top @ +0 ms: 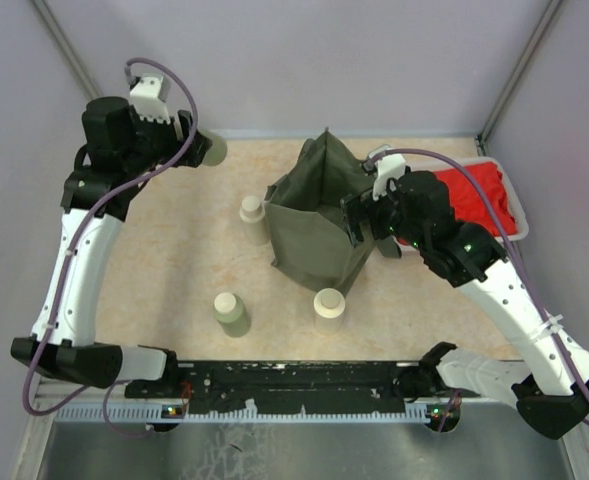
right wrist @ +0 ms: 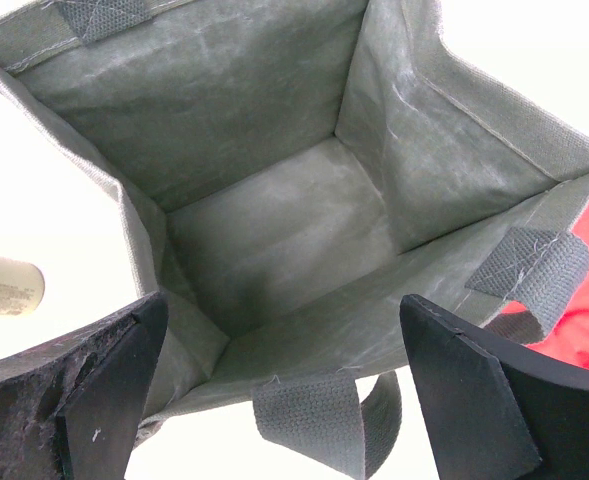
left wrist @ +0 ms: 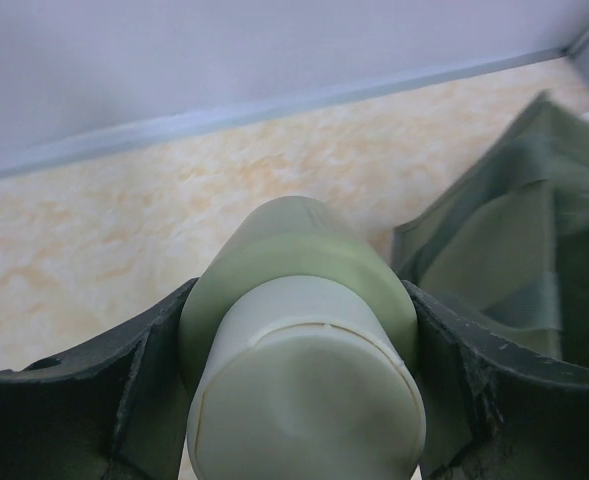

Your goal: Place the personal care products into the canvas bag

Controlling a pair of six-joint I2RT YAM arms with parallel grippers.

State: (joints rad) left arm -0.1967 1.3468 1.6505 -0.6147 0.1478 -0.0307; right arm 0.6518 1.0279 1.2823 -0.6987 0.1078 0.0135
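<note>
- The step in hand, as I judge it, is carrying the first product to the bag. The left gripper (left wrist: 299, 290) is clamped on one bottle (top: 214, 150), a finger on each side of its body, close to the far edge of the counter (top: 174, 250) and toward the far-left corner.
- The canvas bag (top: 314, 235) stands a little right of the middle of the counter, nearer the far edge. The right wrist view shows its floor bare, so no product is inside yet.
- The right gripper (right wrist: 282, 300) hangs over the right rim of the bag with its fingers wide apart. It grips nothing, and one strap handle (right wrist: 309, 420) lies below it.
- Three products stand upright on the counter:
  - the far bottle (top: 251, 210) is just beside the bag's left wall;
  - the near-left bottle (top: 231, 310) is toward the near edge and apart from the bag;
  - the near-middle bottle (top: 329, 308) is close to the bag's near corner.
- The next move probably calls for bringing the held bottle to the right, over the open mouth, and releasing it only when it is past the rim and the straps.
- The bottles are smooth, round cylinders with a pale green body and a flat cream cap.
- The bag is olive, matte cloth, boxy, with creased walls, stitched hems and woven straps. Its walls are soft, so the mouth may not keep its shape.
- A white tray (top: 515, 190) with a red cloth (top: 479, 190) sits at the far-right corner.
</note>
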